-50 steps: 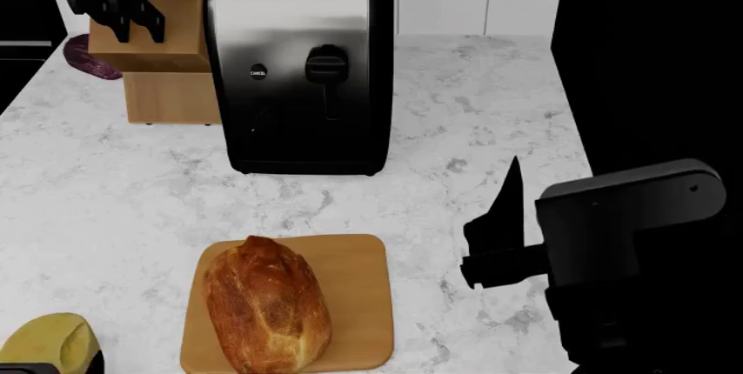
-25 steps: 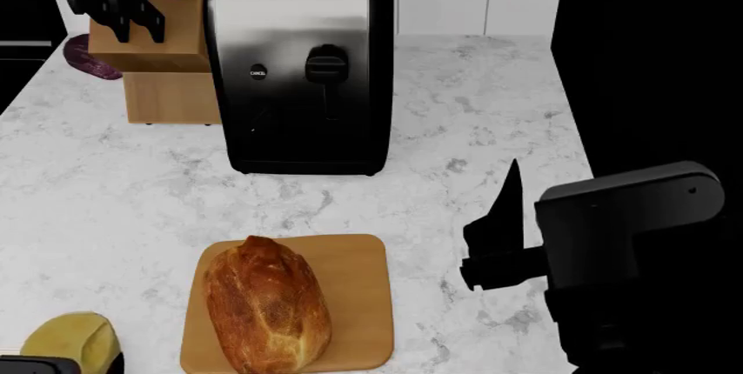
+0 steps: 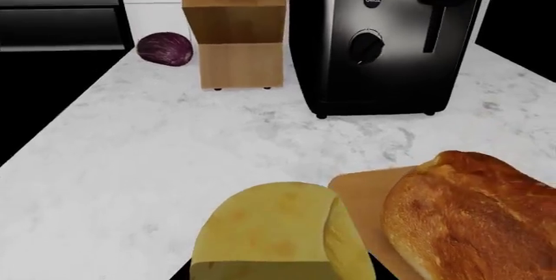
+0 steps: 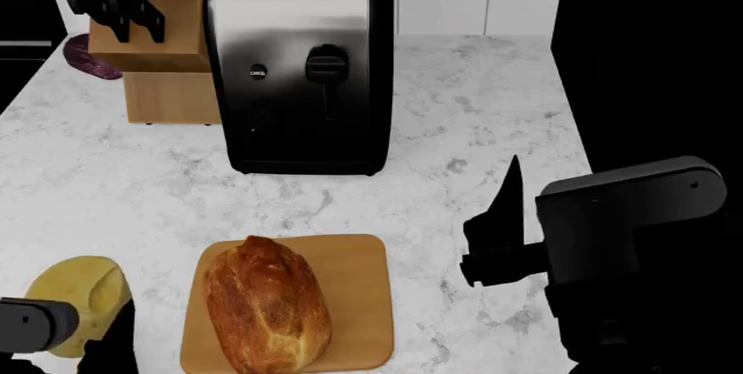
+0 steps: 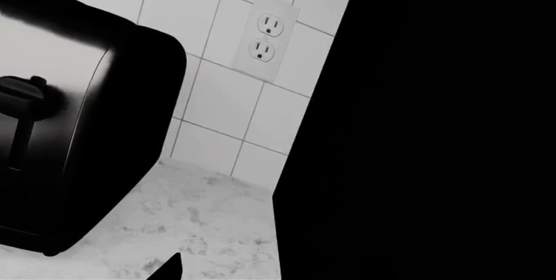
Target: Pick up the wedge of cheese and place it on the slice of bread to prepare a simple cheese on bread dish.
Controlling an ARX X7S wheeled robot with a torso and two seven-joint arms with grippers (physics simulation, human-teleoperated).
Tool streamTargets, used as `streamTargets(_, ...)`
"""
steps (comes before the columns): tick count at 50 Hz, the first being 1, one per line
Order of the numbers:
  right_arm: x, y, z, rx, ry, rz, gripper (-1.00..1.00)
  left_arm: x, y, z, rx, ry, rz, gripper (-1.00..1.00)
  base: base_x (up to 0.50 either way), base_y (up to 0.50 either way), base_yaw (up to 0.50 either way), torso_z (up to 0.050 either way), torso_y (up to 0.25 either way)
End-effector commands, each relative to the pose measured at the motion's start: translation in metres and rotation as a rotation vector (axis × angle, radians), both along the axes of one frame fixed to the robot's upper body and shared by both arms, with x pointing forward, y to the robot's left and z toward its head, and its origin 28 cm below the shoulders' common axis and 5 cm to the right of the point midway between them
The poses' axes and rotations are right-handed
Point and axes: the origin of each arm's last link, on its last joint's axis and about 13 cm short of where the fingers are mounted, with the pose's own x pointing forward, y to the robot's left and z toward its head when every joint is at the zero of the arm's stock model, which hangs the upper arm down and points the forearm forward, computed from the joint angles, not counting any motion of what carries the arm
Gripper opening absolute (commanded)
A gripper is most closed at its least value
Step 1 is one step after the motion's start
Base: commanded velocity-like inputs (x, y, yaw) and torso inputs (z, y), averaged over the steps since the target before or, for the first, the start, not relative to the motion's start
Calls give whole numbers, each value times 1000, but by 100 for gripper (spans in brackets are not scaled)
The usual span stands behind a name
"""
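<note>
Pale-yellow rounded wedge of cheese [image 4: 76,299] apparently in left gripper [image 4: 52,326]; jaw spread indiscernible.

Matte black all over on the right arm [image 4: 632,226]: a boxy, round-cornered housing with one small round fastener near its upper edge, set on a darker block below. Thin, flat, blade-like black fingers [image 4: 507,200] tapering to a point, projecting from a short black bar. Grey, rounded cylindrical casing on the left arm [image 4: 35,326], with black beneath. No cables or markings visible.
</note>
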Motion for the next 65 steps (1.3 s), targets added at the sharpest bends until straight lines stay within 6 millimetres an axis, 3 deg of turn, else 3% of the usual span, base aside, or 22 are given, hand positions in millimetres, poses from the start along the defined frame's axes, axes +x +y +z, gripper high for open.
streamTargets(1,-1,-1,1,-3,-7,-12,100,10,-1,18,5,-42,3,-100,0,0,0,0,0)
streamTargets(25,-1,-2,0,-2,-10,-17,100,27,-13,45,18,-92,-57,-100,0,0,0,0,0)
streamTargets(42,0,-2,5,-5,-20,-19,100,58,-36,70,34,-141,-217,-100,0,0,0,0,0)
streamTargets(65,-2,-4,3,-3,-17,-30,100,63,-67,67,22,-123,-374,-100,0,0,0,0,0)
